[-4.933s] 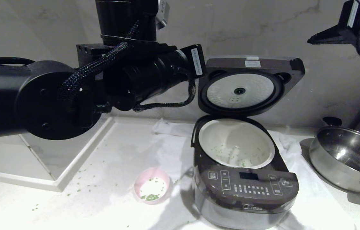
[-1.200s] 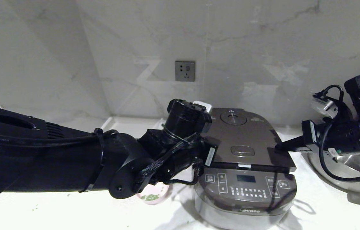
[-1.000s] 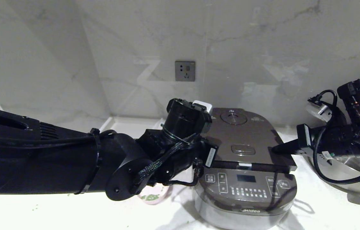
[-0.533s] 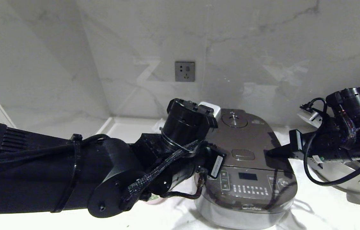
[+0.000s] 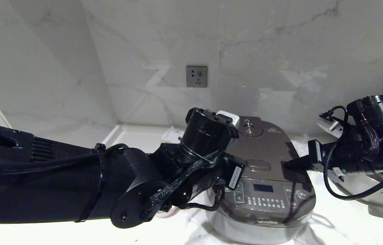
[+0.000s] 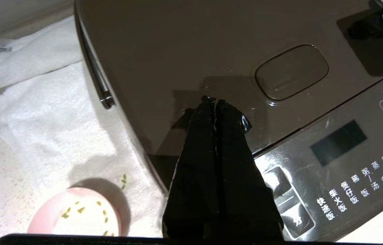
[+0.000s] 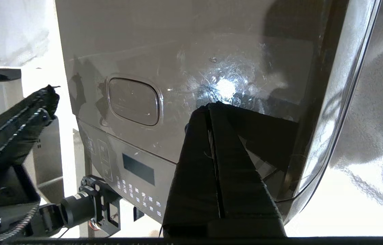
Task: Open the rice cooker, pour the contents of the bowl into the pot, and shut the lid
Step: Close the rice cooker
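Observation:
The rice cooker (image 5: 262, 190) stands at the middle with its lid (image 5: 262, 149) down flat over the pot, which is hidden. My left gripper (image 6: 211, 100) is shut and empty, its tips resting on the lid's left front part, beside the oblong release button (image 6: 291, 71). From the other side my right gripper (image 5: 286, 165) (image 7: 208, 106), also shut and empty, presses its tips on the lid's right front part. The pink bowl (image 6: 41, 212) sits on the counter left of the cooker, with a few green bits of the contents (image 6: 81, 210) on its white inside.
A white towel (image 6: 52, 112) lies under and left of the cooker. A shiny steel pan (image 5: 364, 190) stands close on the right, under my right arm. The marble wall with a socket (image 5: 196, 76) rises just behind. My left forearm (image 5: 58, 183) crosses the left of the counter.
The lid, upright and open some seconds ago and then ajar, has dropped flush with the button panel. Both shut grippers have sunk with it.

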You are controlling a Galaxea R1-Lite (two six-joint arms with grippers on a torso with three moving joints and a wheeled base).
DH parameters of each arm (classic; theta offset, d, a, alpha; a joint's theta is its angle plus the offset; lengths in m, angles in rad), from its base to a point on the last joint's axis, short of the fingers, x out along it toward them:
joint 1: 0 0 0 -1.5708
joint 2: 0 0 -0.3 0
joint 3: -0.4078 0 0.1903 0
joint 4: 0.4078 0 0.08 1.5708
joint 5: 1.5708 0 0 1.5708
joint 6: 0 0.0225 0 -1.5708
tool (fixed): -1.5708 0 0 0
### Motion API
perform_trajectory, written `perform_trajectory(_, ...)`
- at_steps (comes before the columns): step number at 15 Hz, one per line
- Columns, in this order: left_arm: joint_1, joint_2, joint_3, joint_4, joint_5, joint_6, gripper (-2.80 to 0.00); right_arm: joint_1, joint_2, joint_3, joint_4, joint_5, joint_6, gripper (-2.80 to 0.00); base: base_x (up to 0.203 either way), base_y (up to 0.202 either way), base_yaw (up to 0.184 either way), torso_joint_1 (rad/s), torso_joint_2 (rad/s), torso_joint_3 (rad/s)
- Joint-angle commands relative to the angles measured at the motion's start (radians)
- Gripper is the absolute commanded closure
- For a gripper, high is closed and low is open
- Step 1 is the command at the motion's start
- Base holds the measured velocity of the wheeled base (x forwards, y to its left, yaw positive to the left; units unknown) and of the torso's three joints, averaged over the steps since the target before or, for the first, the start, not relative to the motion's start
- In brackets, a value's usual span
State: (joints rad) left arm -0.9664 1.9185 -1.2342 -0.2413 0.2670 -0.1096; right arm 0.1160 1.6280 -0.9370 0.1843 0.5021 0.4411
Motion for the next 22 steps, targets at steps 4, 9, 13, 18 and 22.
perform_trajectory(4, 0.002, 0.052, -0.008, -0.001, 0.003, 0.003, 0.0, 0.001, 0.005, 0.007, 0.003, 0.003, 0.002, 0.0, 0.0, 0.0, 0.0, 0.0, 0.0, 0.0)
perform_trajectory(9, 0.0, 0.116, -0.016, -0.001, 0.004, 0.0, 0.0, 0.001, 0.004, 0.012, 0.003, 0.003, 0.002, 0.0, 0.0, 0.0, 0.0, 0.0, 0.0, 0.0)
perform_trajectory(13, -0.003, 0.1, -0.039, -0.001, 0.009, -0.001, 0.0, 0.001, -0.014, 0.002, 0.003, 0.0, 0.004, 0.0, 0.0, 0.0, 0.0, 0.0, 0.0, 0.0)
perform_trajectory(18, 0.023, 0.053, -0.132, -0.003, 0.054, -0.033, 0.0, 0.001, -0.082, -0.019, 0.003, -0.002, 0.031, 0.0, 0.0, 0.0, 0.0, 0.0, 0.0, 0.0)
perform_trajectory(22, 0.041, 0.033, -0.134, -0.003, 0.054, -0.05, 0.0, 0.002, -0.096, -0.031, 0.003, -0.002, 0.031, 0.0, 0.0, 0.0, 0.0, 0.0, 0.0, 0.0)
